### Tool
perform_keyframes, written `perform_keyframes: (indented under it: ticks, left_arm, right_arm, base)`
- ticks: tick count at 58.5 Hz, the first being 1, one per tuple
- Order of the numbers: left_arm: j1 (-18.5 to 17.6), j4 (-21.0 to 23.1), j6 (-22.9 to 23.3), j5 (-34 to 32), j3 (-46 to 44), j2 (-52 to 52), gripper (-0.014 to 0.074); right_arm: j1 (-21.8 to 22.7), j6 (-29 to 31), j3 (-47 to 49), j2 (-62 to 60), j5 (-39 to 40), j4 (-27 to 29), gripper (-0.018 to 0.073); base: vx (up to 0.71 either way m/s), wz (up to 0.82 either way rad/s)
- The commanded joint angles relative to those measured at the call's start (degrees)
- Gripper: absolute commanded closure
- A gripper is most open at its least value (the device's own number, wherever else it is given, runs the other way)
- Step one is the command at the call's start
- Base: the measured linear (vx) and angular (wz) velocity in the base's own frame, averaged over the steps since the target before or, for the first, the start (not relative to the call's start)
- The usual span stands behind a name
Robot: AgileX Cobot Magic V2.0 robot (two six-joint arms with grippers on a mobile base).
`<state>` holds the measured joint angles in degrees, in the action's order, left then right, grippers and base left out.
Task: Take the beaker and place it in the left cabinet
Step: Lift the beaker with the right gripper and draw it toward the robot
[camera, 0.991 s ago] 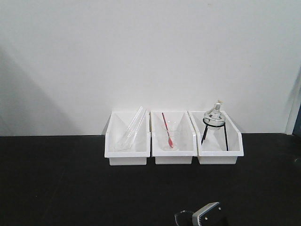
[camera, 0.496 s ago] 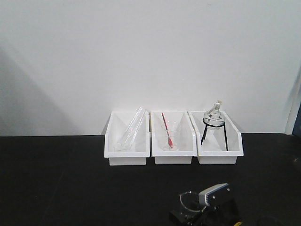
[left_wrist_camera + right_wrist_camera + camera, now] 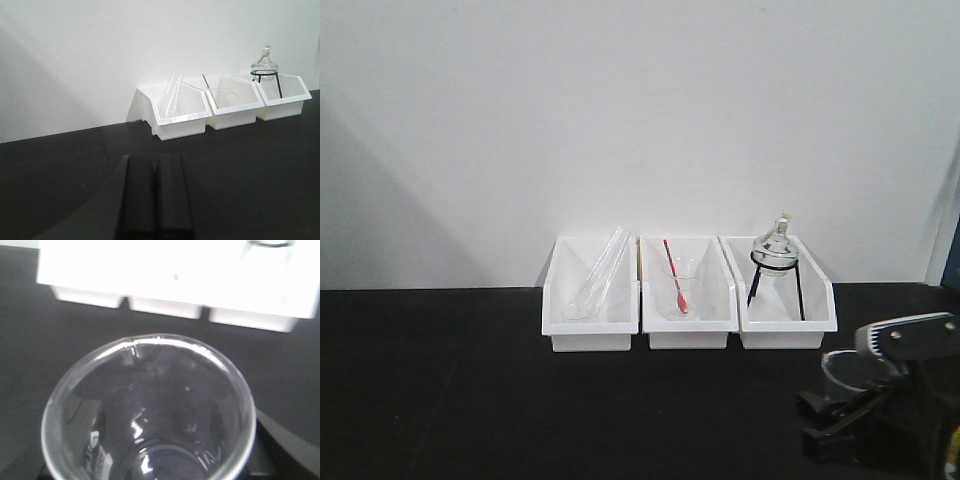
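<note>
The beaker (image 3: 847, 367), clear glass with a flared rim, hangs over the black table at the lower right of the front view. My right gripper (image 3: 828, 418) is shut on the beaker, its black fingers on either side of the glass. In the right wrist view the beaker (image 3: 150, 405) fills the frame, rim and pouring lip toward the camera, with dark fingers showing through its walls. My left gripper (image 3: 156, 161) is high over the table, fingers pressed together with nothing between them. The left cabinet is out of view.
Three white bins stand in a row against the white wall: the left bin (image 3: 558, 318) holds long clear tubes (image 3: 598, 278), the middle one a clear cup with a red rod (image 3: 678, 288), the right one a glass flask on a black stand (image 3: 776, 250). A black table (image 3: 470, 400) spreads in front.
My right arm has swung from the bottom centre of the front view to the lower right and risen, carrying the beaker with it. The bins have not moved.
</note>
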<state>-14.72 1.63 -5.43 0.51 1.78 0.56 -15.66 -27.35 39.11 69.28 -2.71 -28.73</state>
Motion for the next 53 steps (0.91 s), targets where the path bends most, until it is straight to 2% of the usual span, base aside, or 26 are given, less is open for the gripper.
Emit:
perform_keyframes:
  ticks: [1,23,32,53]
  left_arm:
    - [-0.2,0.5,0.2,-4.8,0.9,1.1,0.0595]
    - [-0.2,0.5,0.2,-4.8,0.9,1.1,0.0595]
    - [-0.2,0.5,0.2,-4.8,0.9,1.1,0.0595]
    - [-0.2,0.5,0.2,-4.8,0.9,1.1,0.0595]
  right_arm:
    - [0.1,0.0,1.5,-6.8,-4.2,0.3,0.0565]
    - [0.1,0.5,1.1,-23.5,-19.1,-0.2,0.0565]
    - [0.1,0.5,-5.0,-30.2,-16.1,-3.0,0.0565]
    - [0.1,0.0,-13.2,-40.9,-15.9,-3.5,0.0565]
  base:
    - [0.0,0.0]
    - [0.0,0.0]
    - [0.0,0.0]
    - [0.0,0.0]
